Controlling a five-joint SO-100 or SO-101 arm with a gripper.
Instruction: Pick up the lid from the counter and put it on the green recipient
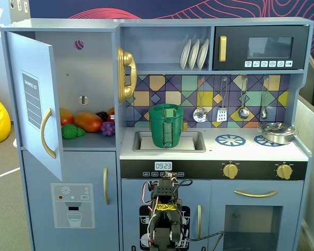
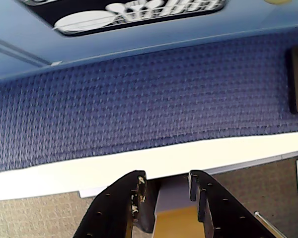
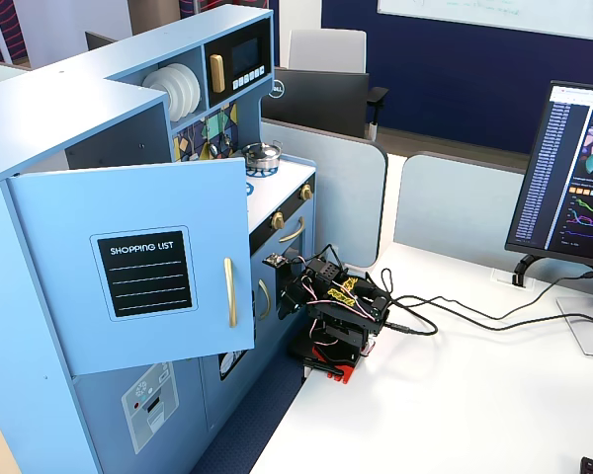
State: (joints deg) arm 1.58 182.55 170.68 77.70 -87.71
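The green recipient (image 1: 166, 130) stands upright in the sink (image 1: 196, 144) of the toy kitchen counter. The green lid (image 1: 169, 111) rests on its rim with its tab handle up. My arm (image 1: 165, 219) is folded low in front of the kitchen, well below the counter; it also shows in a fixed view (image 3: 336, 316) on the white table. In the wrist view my gripper (image 2: 166, 183) is open and empty, facing the blue carpet and the white table edge. The open door does not hide the pot in the side fixed view.
A silver pot (image 1: 276, 132) sits on the right burner, next to a blue burner ring (image 1: 230, 139). The cupboard door (image 1: 36, 104) stands open at the left, with toy food (image 1: 86, 123) inside. A monitor (image 3: 573, 178) and cables (image 3: 455, 316) are on the white table.
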